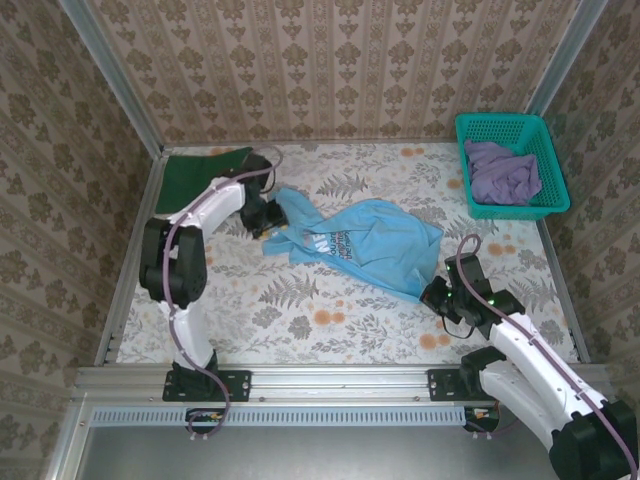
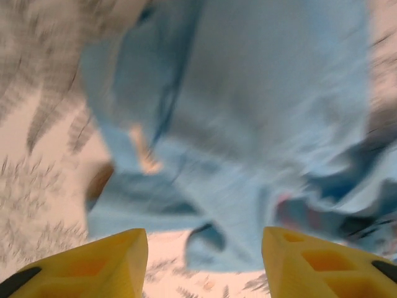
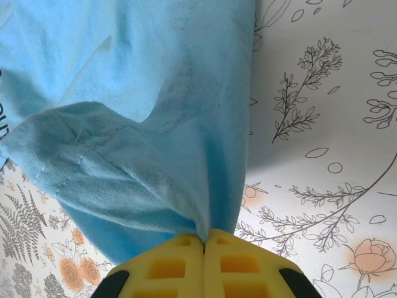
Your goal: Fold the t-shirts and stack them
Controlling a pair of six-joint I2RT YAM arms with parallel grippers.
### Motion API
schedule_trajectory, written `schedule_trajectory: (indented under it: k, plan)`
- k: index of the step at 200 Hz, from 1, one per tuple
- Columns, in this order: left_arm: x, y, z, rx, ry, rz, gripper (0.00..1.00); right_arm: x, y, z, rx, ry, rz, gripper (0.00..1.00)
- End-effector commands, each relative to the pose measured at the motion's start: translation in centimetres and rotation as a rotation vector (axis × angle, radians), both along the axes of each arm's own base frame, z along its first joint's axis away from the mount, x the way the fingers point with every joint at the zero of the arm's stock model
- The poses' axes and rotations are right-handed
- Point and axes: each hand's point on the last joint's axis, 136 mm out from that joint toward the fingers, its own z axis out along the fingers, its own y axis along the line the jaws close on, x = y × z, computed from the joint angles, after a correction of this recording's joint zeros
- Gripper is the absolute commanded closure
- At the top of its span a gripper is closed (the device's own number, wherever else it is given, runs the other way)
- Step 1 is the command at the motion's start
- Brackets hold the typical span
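The right claw [image 3: 205,239] clamps an edge of the light blue t-shirt [image 3: 124,93] spreading ahead of it, while the left claw [image 2: 205,248], jaws apart, holds nothing, so a one-sided pull could bunch the cloth.

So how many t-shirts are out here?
3: light blue t-shirt mid-table, dark green t-shirt in the far left corner, purple t-shirt in the teal basket, which might hide more.
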Motion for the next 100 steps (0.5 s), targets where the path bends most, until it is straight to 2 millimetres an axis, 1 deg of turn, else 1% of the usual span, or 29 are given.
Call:
schedule_trajectory:
  k: [1,9,21,43,66,81,100]
  plan:
    - [-0.6,2.0,0.9,-0.081,-0.029,0.148,0.61,-0.7,-0.3,-0.8,0.005,0.034,-0.024,0.94]
    - [-0.8,2.4,0.3,-0.11,-0.018,0.176,0.61,-0.6,-0.1,-0.7,0.008,0.031,-0.016,0.94]
    - [-1.1,2.3,-0.5,-0.147,0.013,0.182,0.61,-0.6,-0.1,-0.7,0.004,0.03,-0.01,0.94]
    - [-1.5,1.8,-2.2,-0.147,0.07,0.169,0.54,-0.6,-0.1,-0.7,-0.001,0.03,0.001,0.93]
    - [-1.5,2.3,-3.9,-0.133,0.093,0.195,0.53,-0.5,0.0,-0.7,0.003,0.03,0.002,0.93]
    - [-1.4,2.0,-4.8,-0.139,0.11,0.19,0.56,-0.4,0.1,-0.6,0.008,0.025,0.002,0.93]
    - [-1.5,2.1,-5.6,-0.115,0.132,0.175,0.65,-0.3,0.1,-0.5,0.007,0.022,0.001,0.93]
